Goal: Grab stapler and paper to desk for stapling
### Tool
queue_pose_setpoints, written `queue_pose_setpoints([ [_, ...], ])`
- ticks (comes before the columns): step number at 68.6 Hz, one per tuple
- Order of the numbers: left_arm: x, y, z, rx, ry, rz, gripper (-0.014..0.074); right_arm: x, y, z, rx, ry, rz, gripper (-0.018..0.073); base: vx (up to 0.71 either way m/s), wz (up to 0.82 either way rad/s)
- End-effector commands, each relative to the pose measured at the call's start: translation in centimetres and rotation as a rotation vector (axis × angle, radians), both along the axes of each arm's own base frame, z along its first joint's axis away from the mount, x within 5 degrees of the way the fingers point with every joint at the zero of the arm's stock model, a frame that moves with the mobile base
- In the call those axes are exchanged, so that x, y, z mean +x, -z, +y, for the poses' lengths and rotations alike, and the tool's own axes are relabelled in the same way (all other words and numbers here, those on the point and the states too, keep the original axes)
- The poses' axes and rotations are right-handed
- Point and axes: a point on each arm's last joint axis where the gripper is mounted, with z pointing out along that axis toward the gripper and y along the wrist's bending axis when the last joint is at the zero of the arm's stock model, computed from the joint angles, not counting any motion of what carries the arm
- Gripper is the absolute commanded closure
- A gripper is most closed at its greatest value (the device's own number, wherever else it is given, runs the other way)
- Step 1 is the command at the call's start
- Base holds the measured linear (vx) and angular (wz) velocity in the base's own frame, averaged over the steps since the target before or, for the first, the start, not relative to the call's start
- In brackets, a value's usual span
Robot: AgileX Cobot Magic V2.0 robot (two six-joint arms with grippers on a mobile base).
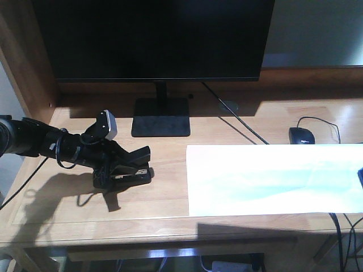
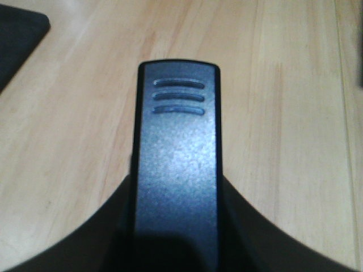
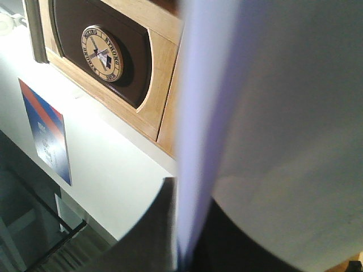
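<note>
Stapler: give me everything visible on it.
The stapler is small and black, plastic-looking, with a matte textured top bearing three moulded ridges near its far end. It lies roughly level, low over the desk front-left of the monitor stand, between the left gripper's fingers. Whether they clamp it, or it touches the wood, is unclear.

Black left arm [image 1: 34, 141] and pincer [image 1: 135, 164], looped cable [image 1: 61, 160], grey wrist camera [image 1: 108, 124]

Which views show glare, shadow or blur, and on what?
Exterior front-facing view: glare washes out the paper, and hard shadows cross the desk. Left wrist view: a soft sheen on the stapler. Right wrist view: the paper is heavily blurred at its near edge.
</note>
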Motion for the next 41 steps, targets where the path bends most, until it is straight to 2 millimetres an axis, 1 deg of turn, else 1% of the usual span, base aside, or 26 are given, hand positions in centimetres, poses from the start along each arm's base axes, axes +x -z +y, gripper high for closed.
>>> queue_pose_setpoints([
  [1, 0.5, -3.6, -0.8, -0.097, -0.003, -0.069, 0.0526, -0.2, -1.3, 0.0, 0.022, -0.006, -0.08, 0.0564, 0.0, 0.0],
  [11, 0.5, -3.6, -0.8, -0.097, -0.006, -0.067, 0.0445, -0.2, -1.3, 0.0, 0.022, -0.006, -0.08, 0.0564, 0.0, 0.0],
  [31, 0.5, -3.7, -0.8, -0.107, -0.014, -0.047, 0.0167, -0.2, -1.3, 0.0, 0.022, -0.006, -0.08, 0.0564, 0.0, 0.0],
  [36, 0.4, -3.9, -0.8, -0.113, -0.008, -0.047, 0.0126, -0.2, -1.3, 0.0, 0.022, -0.006, -0.08, 0.0564, 0.0, 0.0],
  [41, 0.2, -4.6, -0.9, -0.114, 0.005, -0.06, 0.0099, -0.2, -1.3, 0.0, 0.022, -0.006, -0.08, 0.0564, 0.0, 0.0],
])
